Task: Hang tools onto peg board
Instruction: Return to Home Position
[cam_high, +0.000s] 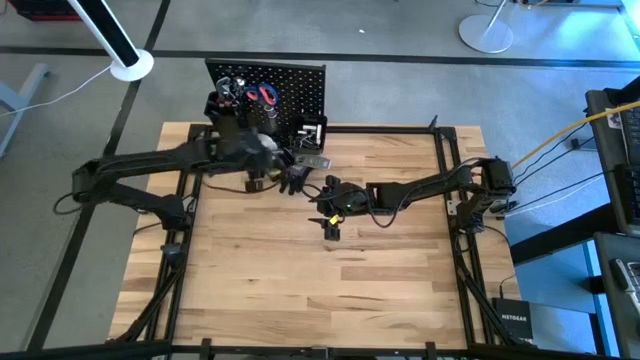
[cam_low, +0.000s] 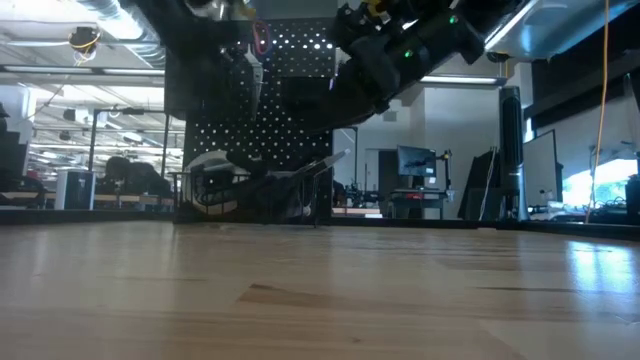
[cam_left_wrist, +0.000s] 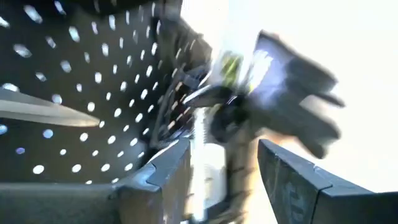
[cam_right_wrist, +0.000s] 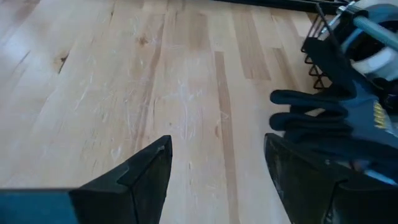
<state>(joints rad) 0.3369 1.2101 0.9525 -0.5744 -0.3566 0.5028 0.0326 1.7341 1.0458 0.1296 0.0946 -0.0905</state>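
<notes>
The black peg board (cam_high: 290, 90) stands at the table's far edge, with red-handled tools (cam_high: 262, 96) hanging on it and a wire basket (cam_low: 250, 190) at its foot. A black glove (cam_high: 293, 180) hangs just in front of the board's right part, fingers spread (cam_right_wrist: 305, 118); what it hangs from is blurred. My left gripper (cam_left_wrist: 230, 180) is open right next to the glove (cam_left_wrist: 305, 106), pointing at the board (cam_left_wrist: 74, 93). My right gripper (cam_high: 323, 212) is open over the table's middle, just near of the glove, with nothing between its fingers (cam_right_wrist: 217, 168).
A silver blade-like tool (cam_left_wrist: 43, 112) hangs flat on the board. A pale tape roll (cam_low: 215, 180) sits in the wire basket. Bare wooden tabletop (cam_high: 320, 290) stretches toward the near edge. A black frame (cam_high: 455, 180) runs along the table's sides.
</notes>
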